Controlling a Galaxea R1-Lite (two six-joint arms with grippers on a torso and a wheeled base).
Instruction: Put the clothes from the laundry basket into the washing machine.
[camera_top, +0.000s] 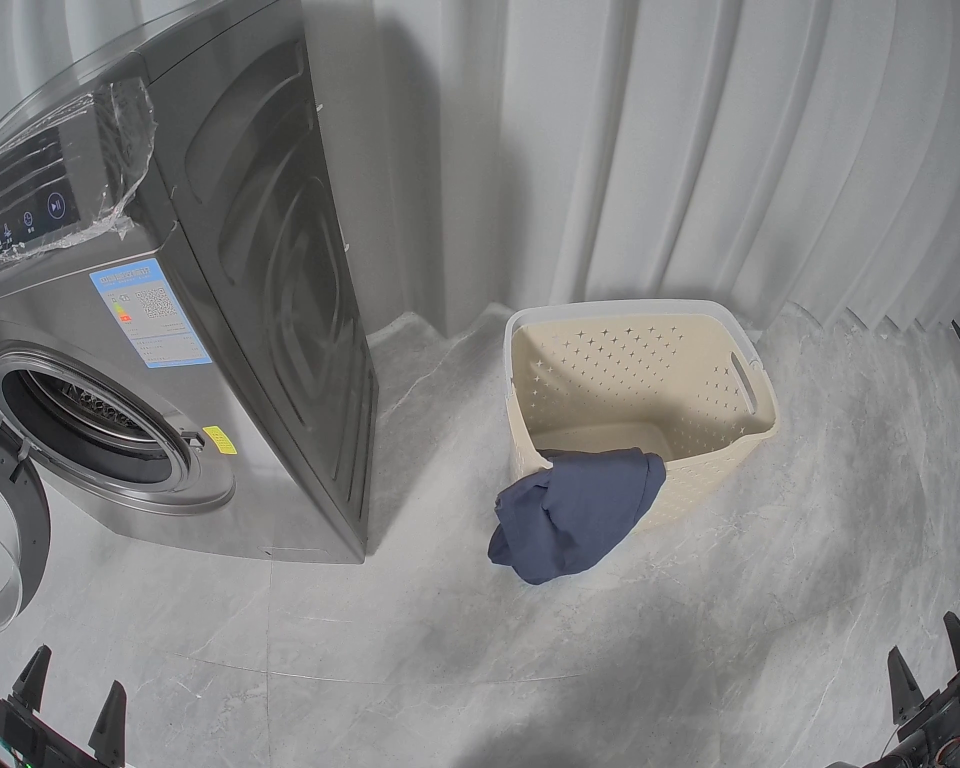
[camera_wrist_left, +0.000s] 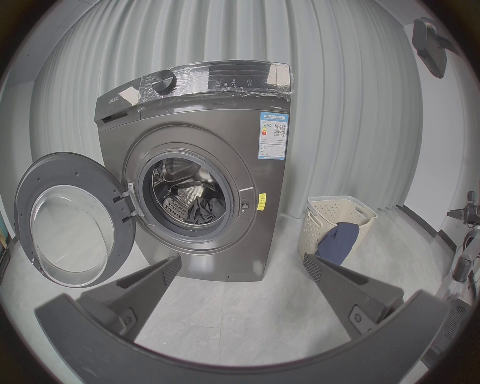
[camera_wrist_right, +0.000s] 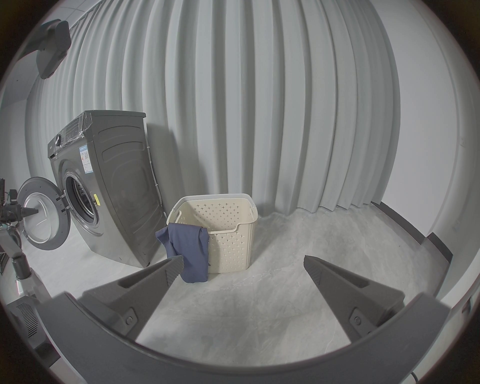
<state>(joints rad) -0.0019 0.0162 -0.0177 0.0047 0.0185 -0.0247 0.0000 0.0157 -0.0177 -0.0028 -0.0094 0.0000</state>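
Note:
A cream laundry basket (camera_top: 740, 400) stands on the floor to the right of the grey washing machine (camera_top: 250, 300). A dark blue garment (camera_top: 575, 510) hangs over the basket's near rim and down its outside. The washer door (camera_wrist_left: 72, 220) is swung wide, and dark clothes (camera_wrist_left: 205, 210) lie inside the drum (camera_wrist_left: 187, 195). My left gripper (camera_top: 70, 695) is low at the front left, open and holding nothing. My right gripper (camera_top: 925, 660) is low at the front right, also open, well short of the basket (camera_wrist_right: 225, 230) and the garment (camera_wrist_right: 189, 247).
Grey pleated curtains (camera_top: 650, 150) hang behind the basket and the washer. Bare marbled floor (camera_top: 450, 640) lies between my grippers and the basket. A dark skirting edge (camera_wrist_right: 410, 230) runs along the wall on the right.

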